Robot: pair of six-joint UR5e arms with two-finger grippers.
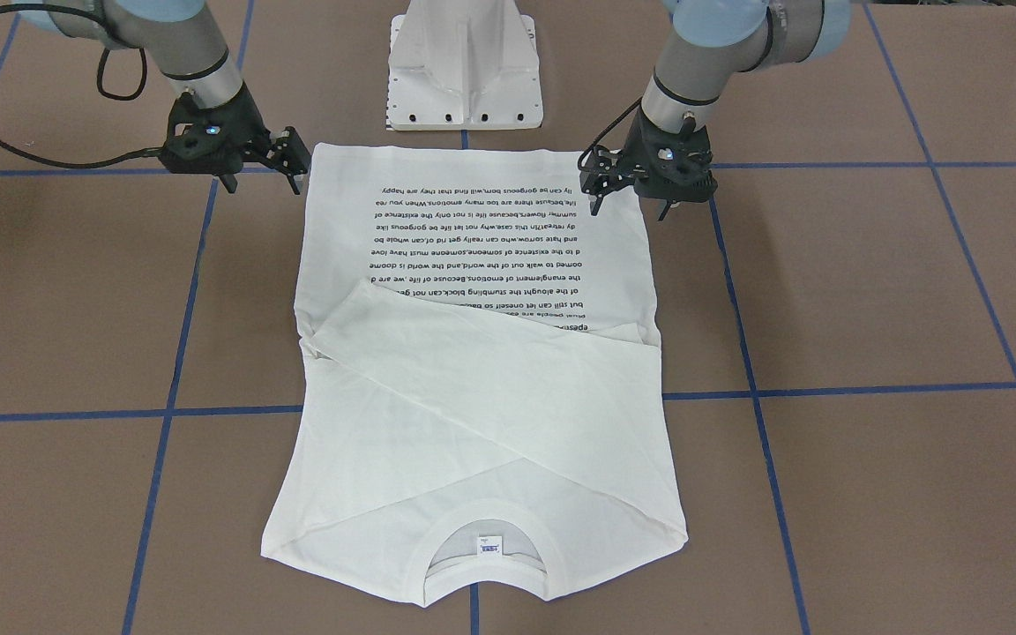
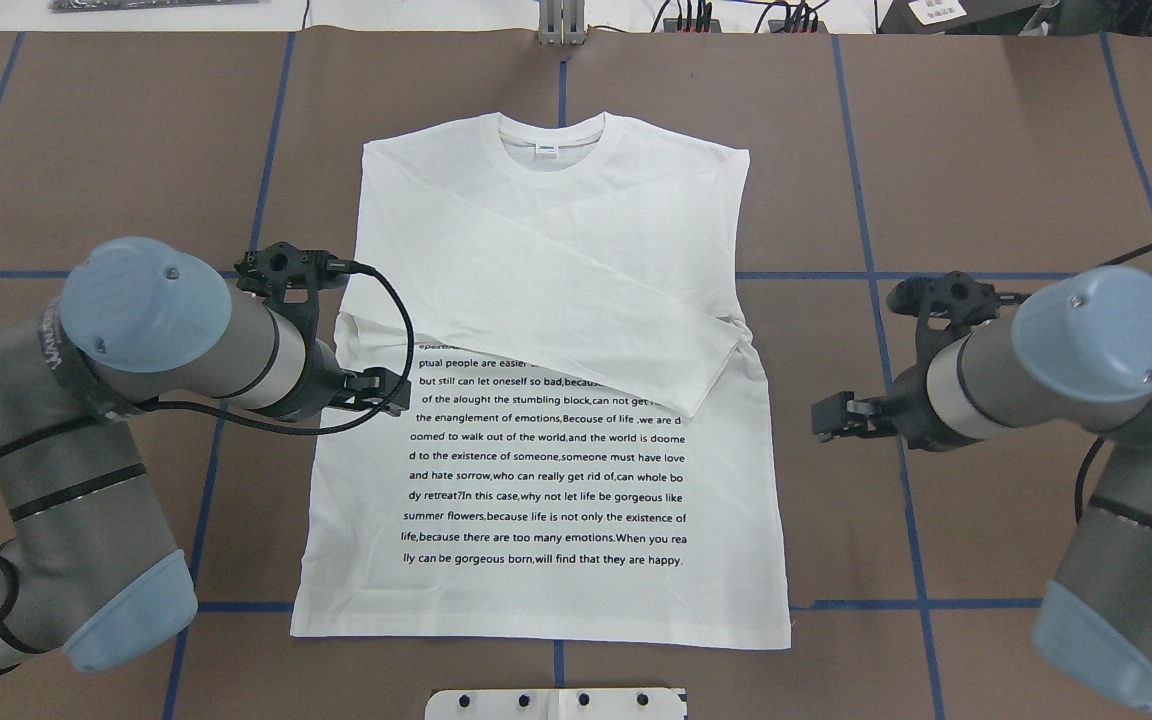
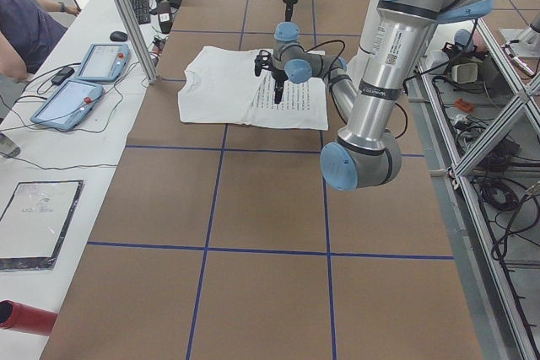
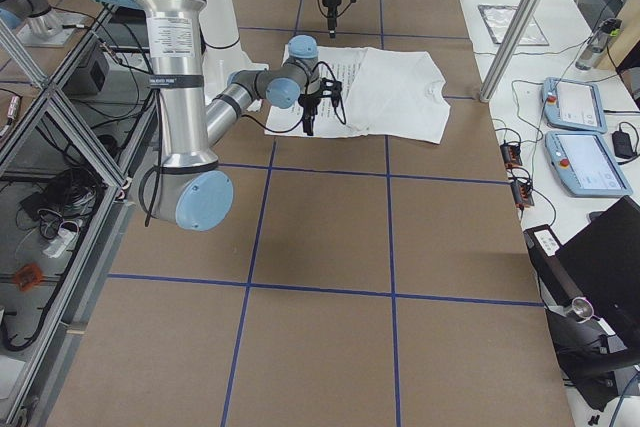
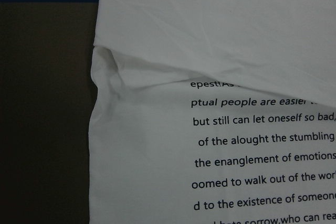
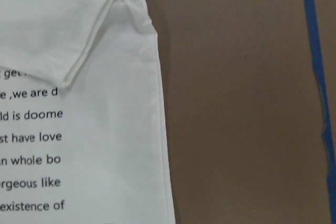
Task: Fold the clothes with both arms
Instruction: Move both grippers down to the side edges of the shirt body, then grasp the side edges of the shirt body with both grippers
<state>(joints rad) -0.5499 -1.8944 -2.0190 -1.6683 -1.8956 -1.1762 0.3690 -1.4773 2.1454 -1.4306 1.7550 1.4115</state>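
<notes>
**Asker:** Where is the garment, starting from your side?

**Me:** Closest to me is my white pedestal base (image 2: 556, 705). Just past it, the hem (image 2: 536, 640) of the T-shirt (image 2: 356, 560) lies square across the table (image 2: 86, 130). The shirt is flat and face up, and its long axis runs straight away from me, hem near and collar far.

**Asker:** And your grippers?

**Me:** My left is about halfway up the shirt, level with the top of the printed text (image 2: 546, 478); my right is closer to the hem, level with the middle of the text. In the front view the fingers of each look spread, and neither holds anything. My left gripper (image 1: 631, 210) hangs over the shirt's left edge, so the cloth is under it. My right gripper (image 1: 261, 183) is off the right edge, over bare table, so the shirt lies inward of it. The right is the nearer one.

**Asker:** What's beyond them?

**Me:** The two sleeves (image 2: 576, 290) are folded across the chest. Farther on are the ribbed collar (image 2: 551, 178) and its neck label (image 2: 546, 150).

**Asker:** Anything in the way?

**Me:** I judge the next step to be a pinch on both side edges. On the left there is a pucker (image 5: 105, 61) where a sleeve turns in. On the right a cuff (image 6: 68, 77) ends close to the edge. Either could be caught in the pinch and pulled out of its fold.
</notes>
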